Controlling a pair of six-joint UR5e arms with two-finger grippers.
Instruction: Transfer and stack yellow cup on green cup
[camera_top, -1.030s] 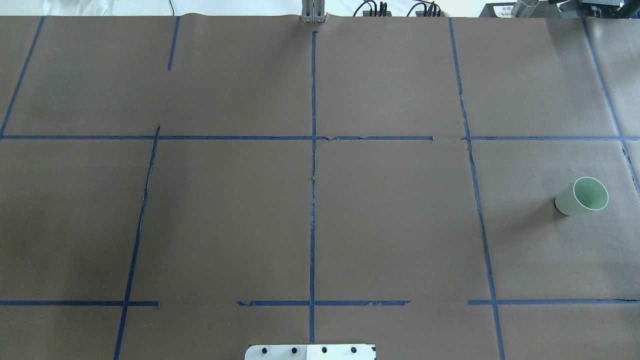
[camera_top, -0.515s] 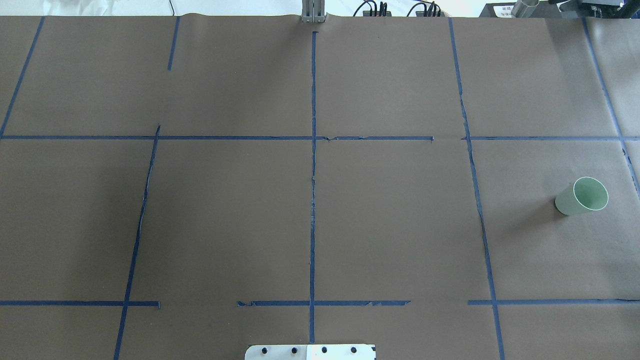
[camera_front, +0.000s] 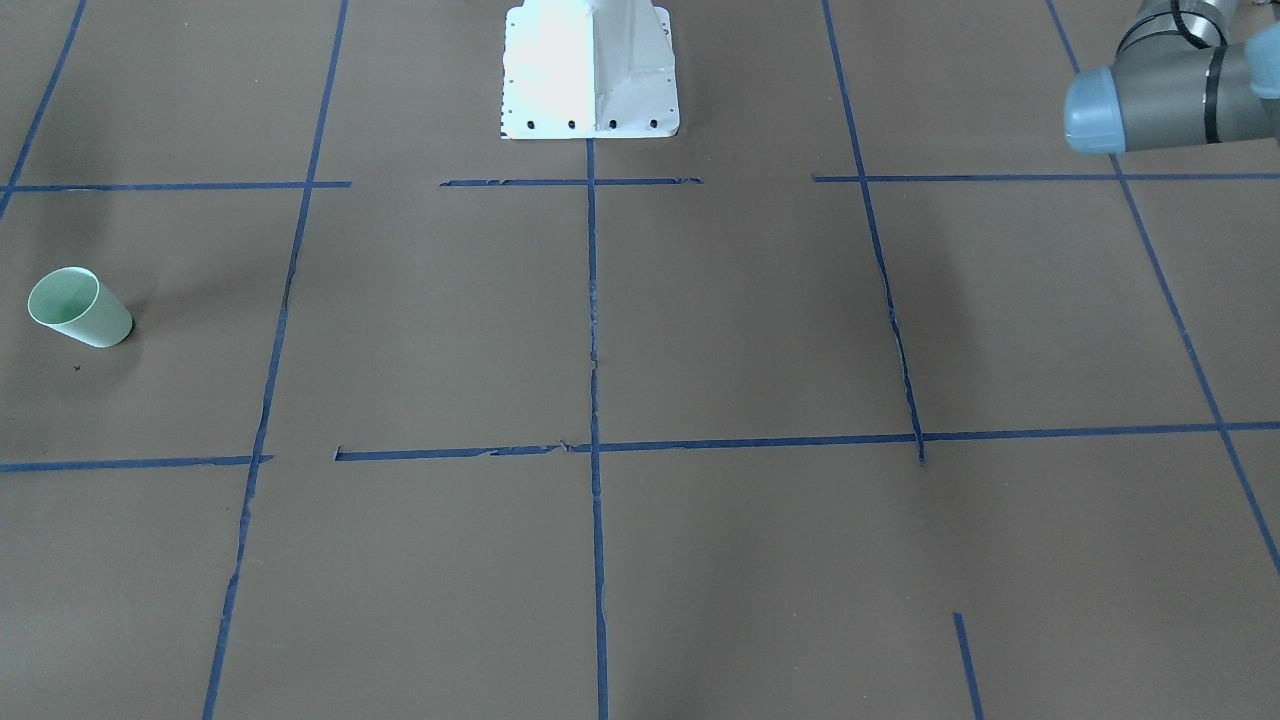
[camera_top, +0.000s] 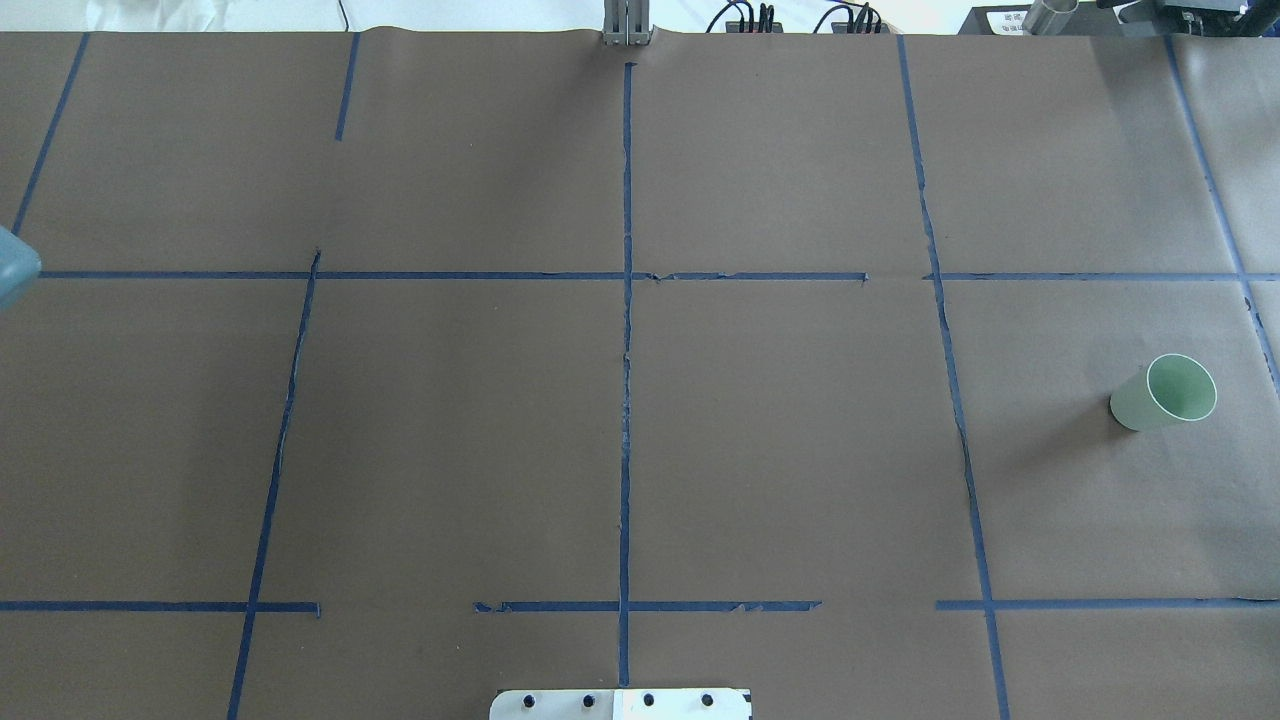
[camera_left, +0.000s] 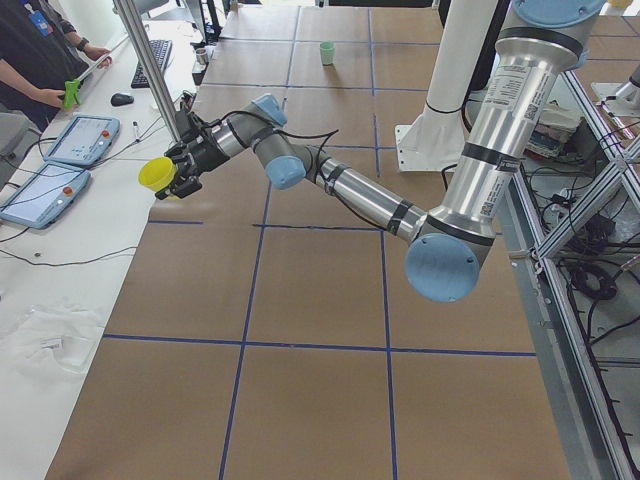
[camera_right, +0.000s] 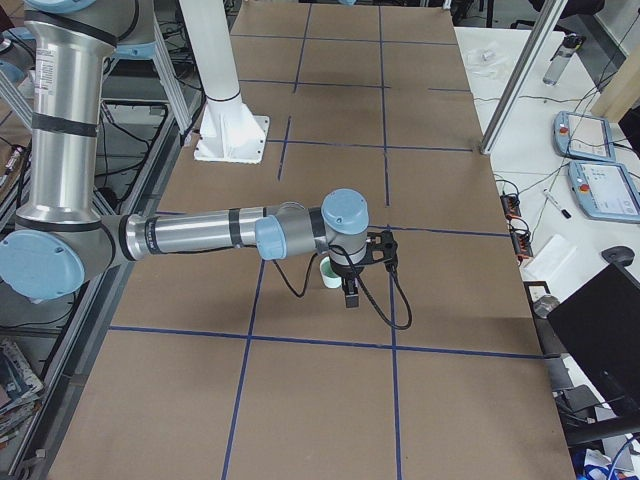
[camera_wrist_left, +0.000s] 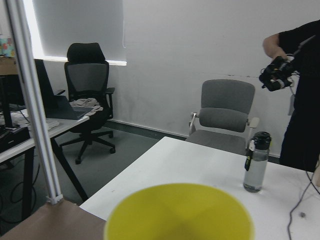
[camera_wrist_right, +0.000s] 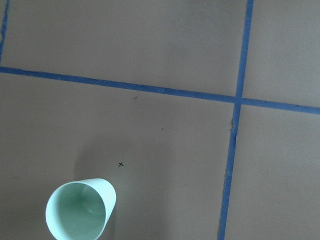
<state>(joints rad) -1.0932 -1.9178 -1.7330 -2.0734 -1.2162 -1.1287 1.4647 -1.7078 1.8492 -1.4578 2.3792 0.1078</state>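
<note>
The yellow cup (camera_left: 157, 174) is held up in the air at the tip of my left arm, past the table's far edge toward the operators' desk. Its rim fills the bottom of the left wrist view (camera_wrist_left: 177, 212). My left gripper (camera_left: 180, 172) is closed on the yellow cup. The green cup (camera_top: 1165, 393) stands mouth up on the table's right side, and it also shows in the front-facing view (camera_front: 80, 308). My right gripper (camera_right: 350, 290) hovers beside and above the green cup (camera_right: 328, 272); I cannot tell its state. The right wrist view looks down into the green cup (camera_wrist_right: 80, 210).
The white robot base (camera_front: 590, 70) stands at the table's near middle edge. A metal post (camera_left: 155, 70) rises close to the yellow cup. A white desk with tablets (camera_left: 75, 140) and a water bottle (camera_wrist_left: 256, 162) lies beyond it. A person (camera_left: 40, 50) stands there.
A bit of my left arm has come into the overhead view at the left edge. The green cup has not moved.
</note>
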